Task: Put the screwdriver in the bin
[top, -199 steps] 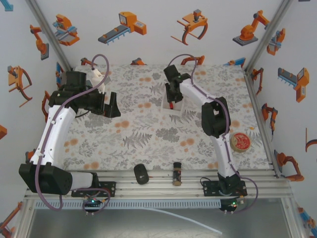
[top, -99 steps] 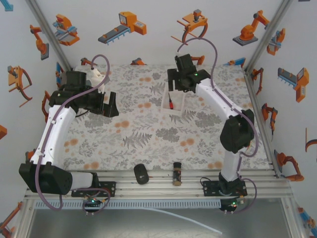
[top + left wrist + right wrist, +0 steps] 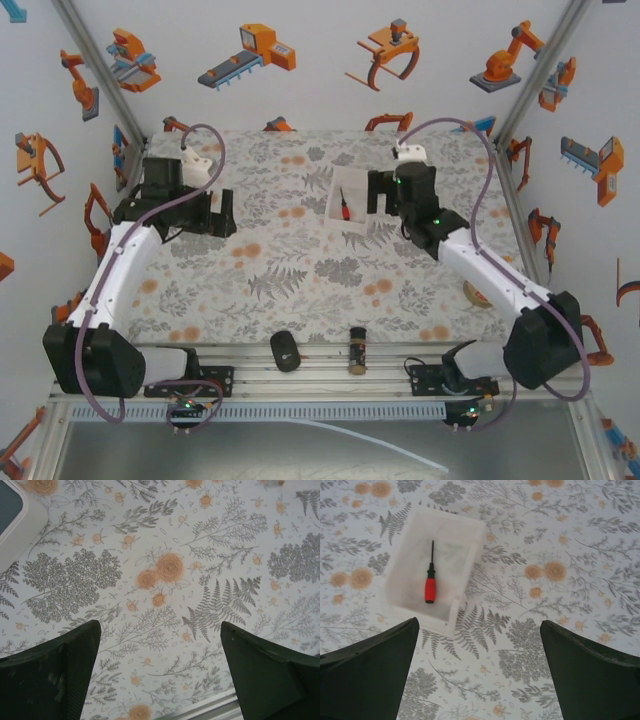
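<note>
Just ahead-left of the right gripper (image 3: 479,625), now pulled back with jaws spread and empty, the screwdriver (image 3: 430,577) lies flat inside the bin (image 3: 451,555). Task looks done; left gripper (image 3: 160,625) also spread, holding nothing.

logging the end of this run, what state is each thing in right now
screwdriver, lying flat inside the bin, not held
bin, upright on the table, holding the screwdriver
left tool, open, empty, above the table
right tool, open, empty, above the table near the bin
dark cylinder, resting on the near rail, untouched
</note>
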Available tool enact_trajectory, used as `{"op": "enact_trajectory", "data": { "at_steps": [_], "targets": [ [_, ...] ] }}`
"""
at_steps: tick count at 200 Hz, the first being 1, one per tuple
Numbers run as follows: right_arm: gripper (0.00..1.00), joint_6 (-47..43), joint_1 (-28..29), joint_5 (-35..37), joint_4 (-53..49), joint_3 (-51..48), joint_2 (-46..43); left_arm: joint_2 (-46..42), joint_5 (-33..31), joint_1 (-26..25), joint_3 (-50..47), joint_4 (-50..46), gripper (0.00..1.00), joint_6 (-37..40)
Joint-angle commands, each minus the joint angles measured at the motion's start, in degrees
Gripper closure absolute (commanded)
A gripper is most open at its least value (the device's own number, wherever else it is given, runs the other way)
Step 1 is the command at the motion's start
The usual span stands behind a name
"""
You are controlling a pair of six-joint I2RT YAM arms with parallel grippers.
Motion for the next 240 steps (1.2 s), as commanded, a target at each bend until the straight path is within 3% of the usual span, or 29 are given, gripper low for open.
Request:
{"op": "enact_trajectory", "data": {
  "at_steps": [1, 43, 97, 153, 204, 240],
  "targets": [
    [0.01, -2.69, -2.02, 5.56, 9.81, -6.04, -5.47, -2.40, -3.61, -0.36, -3.51, 8.61, 0.03, -3.10],
    [0.01, -3.62, -8.70, 5.58, 14.53, -18.40, -12.83, -2.19, -12.30, -0.05, -11.16, 20.31, 0.03, -4.13],
    [0.01, -3.62, -20.89, 3.10, 17.66, -28.44, -16.26, -0.80, -13.20, 2.34, -24.44, 38.23, 0.03, -5.05],
    [0.01, -3.12, -27.25, 0.63, 34.66, -35.91, -8.60, -1.60, -9.10, 12.06, -36.77, 57.92, 0.03, -11.52],
    [0.01, -3.73, -28.41, 0.65, 46.55, -37.16, 2.02, 0.75, -11.46, 14.22, -46.73, 77.70, 0.03, -13.29],
    [0.01, -4.35, -28.60, -2.39, 53.87, -38.30, 7.74, 6.88, -9.73, 14.40, -45.30, 80.80, 0.03, -14.51]
  ]
}}
